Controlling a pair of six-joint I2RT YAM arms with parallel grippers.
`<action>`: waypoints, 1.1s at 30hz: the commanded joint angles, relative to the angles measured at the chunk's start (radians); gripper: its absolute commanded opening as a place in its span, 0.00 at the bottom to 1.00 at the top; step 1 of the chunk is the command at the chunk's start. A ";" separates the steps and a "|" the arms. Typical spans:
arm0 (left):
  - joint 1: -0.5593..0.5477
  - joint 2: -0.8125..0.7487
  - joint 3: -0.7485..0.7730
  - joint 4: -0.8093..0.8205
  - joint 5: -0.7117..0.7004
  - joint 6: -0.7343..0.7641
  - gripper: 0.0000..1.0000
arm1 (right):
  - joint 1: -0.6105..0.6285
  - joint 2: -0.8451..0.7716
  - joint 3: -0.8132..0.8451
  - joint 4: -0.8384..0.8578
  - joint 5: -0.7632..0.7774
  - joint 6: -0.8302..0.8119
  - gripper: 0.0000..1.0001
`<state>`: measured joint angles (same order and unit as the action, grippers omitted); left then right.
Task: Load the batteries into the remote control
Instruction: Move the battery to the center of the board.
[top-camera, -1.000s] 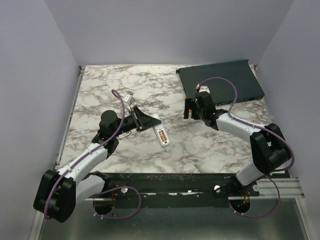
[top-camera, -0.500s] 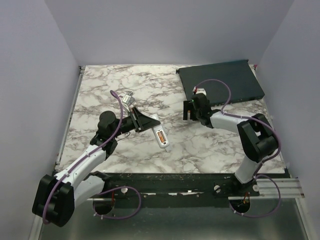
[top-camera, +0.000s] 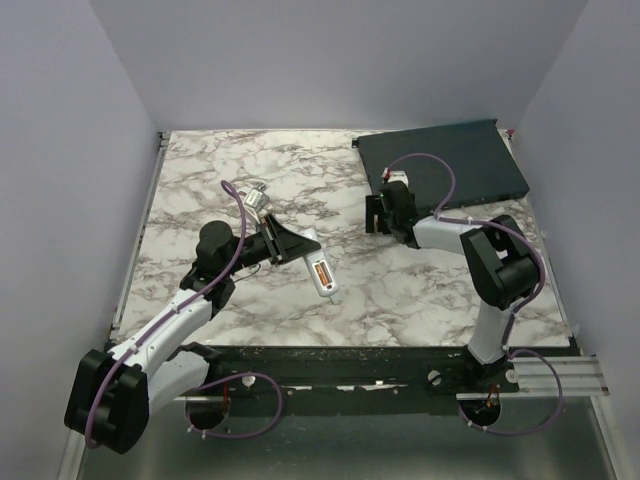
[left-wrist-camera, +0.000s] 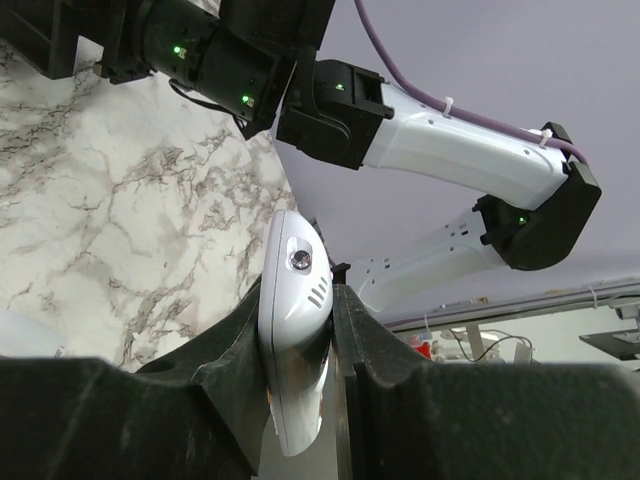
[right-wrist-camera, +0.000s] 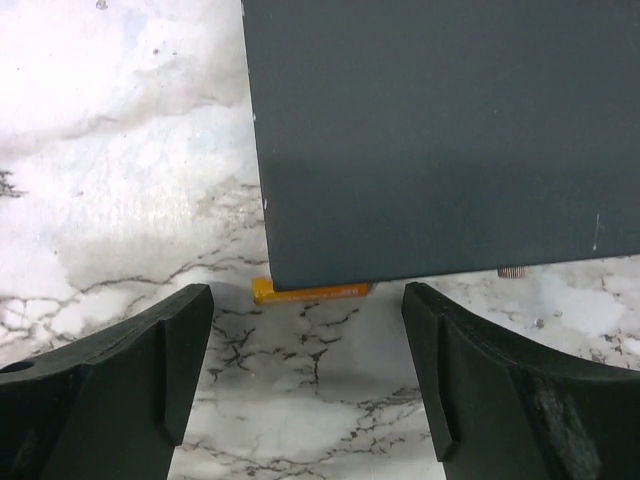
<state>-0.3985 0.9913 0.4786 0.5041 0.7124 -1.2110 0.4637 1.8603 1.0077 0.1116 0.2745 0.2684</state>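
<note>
The white remote control (left-wrist-camera: 295, 300) is clamped between the fingers of my left gripper (top-camera: 303, 250), which is shut on its upper end. In the top view its orange-copper battery recess (top-camera: 322, 271) faces up and its lower end points toward the table's near edge. One orange battery (right-wrist-camera: 310, 292) lies on the marble, tucked against the bottom edge of the dark box (right-wrist-camera: 440, 130). My right gripper (right-wrist-camera: 305, 370) hovers at that battery. Its jaws are spread wide with the battery between them. In the top view the right gripper (top-camera: 377, 214) covers most of the battery.
The large dark flat box (top-camera: 442, 166) fills the back right corner of the marble table (top-camera: 200, 190). A tiny brownish stub (right-wrist-camera: 511, 271) pokes out from under the box edge, right of the battery. A pale piece (left-wrist-camera: 15, 335) lies at the left wrist view's lower left.
The right arm's elbow has folded in, and its gripper has shifted slightly left and back toward the box's near corner. The left arm and the remote have stayed put.
</note>
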 joint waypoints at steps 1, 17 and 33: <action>0.006 -0.003 0.038 0.001 0.012 0.018 0.00 | -0.007 0.056 0.053 0.015 0.046 -0.013 0.83; 0.007 -0.007 0.031 -0.001 0.008 0.016 0.00 | -0.008 0.083 0.059 -0.019 0.039 0.010 0.62; 0.008 0.001 0.030 0.014 0.009 0.008 0.00 | -0.008 -0.021 -0.017 -0.045 -0.039 0.020 0.42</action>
<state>-0.3985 0.9913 0.4824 0.4835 0.7120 -1.2034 0.4564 1.8809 1.0348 0.0994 0.2928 0.2832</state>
